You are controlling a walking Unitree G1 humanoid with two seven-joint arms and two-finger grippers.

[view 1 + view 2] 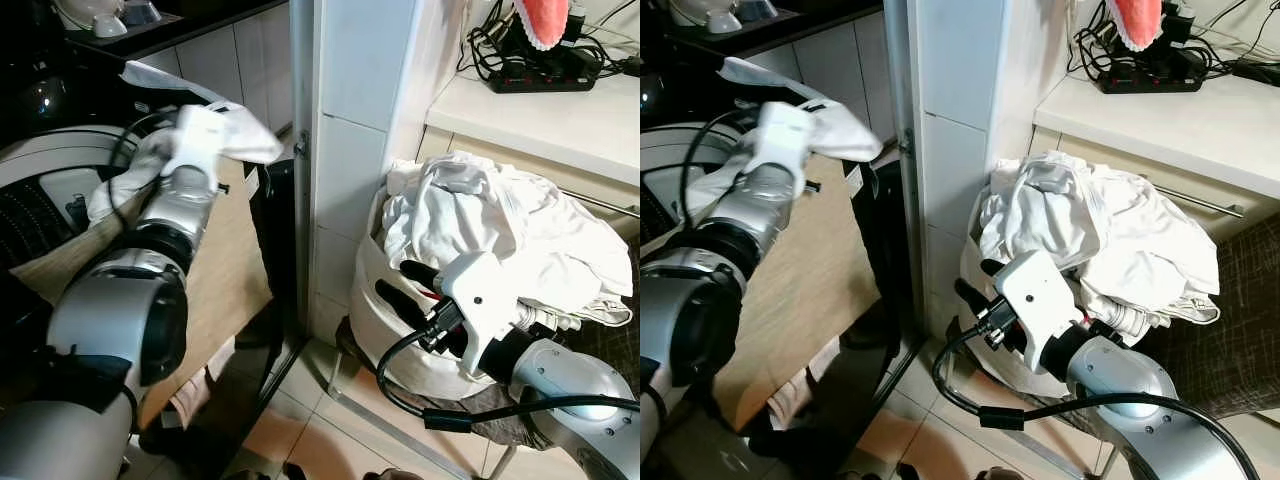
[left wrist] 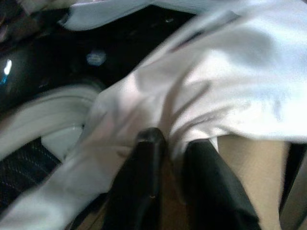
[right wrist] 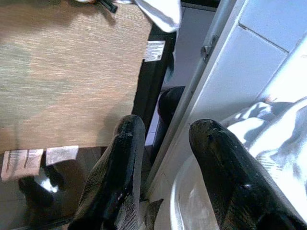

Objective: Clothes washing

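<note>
My left gripper (image 2: 172, 143) is raised over the washing machine's round opening (image 1: 45, 160) at the left and is shut on a white garment (image 1: 235, 135). The cloth is pinched between the two black fingers (image 2: 146, 158) and hangs to both sides of them. A cream laundry basket (image 1: 365, 265) stands on a seat at the right, heaped with white clothes (image 1: 480, 215). My right gripper (image 1: 402, 285) hovers at the basket's left side, open, with nothing between its fingers (image 3: 124, 143).
A tan panel (image 1: 220, 270) leans beside the washer, under my left arm. A white tiled pillar (image 1: 350, 130) separates washer and basket. Behind the basket, a counter (image 1: 560, 115) carries a black power strip (image 1: 545, 72) with cables. Tiled floor lies below.
</note>
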